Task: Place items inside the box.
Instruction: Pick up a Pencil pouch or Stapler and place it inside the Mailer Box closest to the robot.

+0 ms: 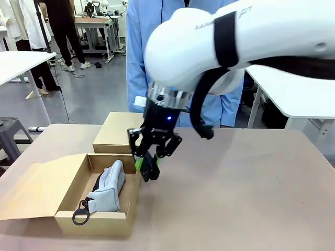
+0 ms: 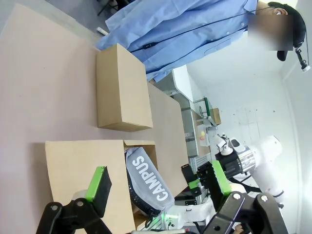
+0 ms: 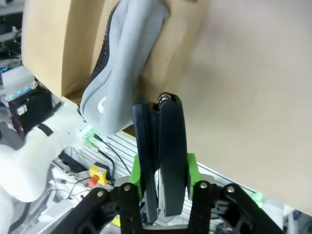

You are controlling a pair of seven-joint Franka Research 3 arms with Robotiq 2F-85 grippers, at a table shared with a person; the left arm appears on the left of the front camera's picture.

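Observation:
An open cardboard box point(image 1: 97, 224) lies at the front left of the table with a light blue pouch point(image 1: 109, 187) inside it. My right gripper point(image 1: 148, 168) hangs just over the box's right wall, pointing down, shut on a black stapler point(image 3: 168, 131). In the right wrist view the stapler stands upright between the green pads of the right gripper point(image 3: 162, 166), with the pouch point(image 3: 126, 63) and the box point(image 3: 51, 44) beyond it. My left gripper point(image 2: 158, 175) is open with nothing between its fingers, looking at the pouch point(image 2: 146, 180), which is printed CAMPUS.
A closed cardboard box point(image 1: 116, 133) sits behind the open one, near the far edge. The open box's flap point(image 1: 36, 188) lies spread to the left. A person in a blue shirt point(image 1: 138, 57) stands at the far side. Bare table point(image 1: 246, 188) stretches to the right.

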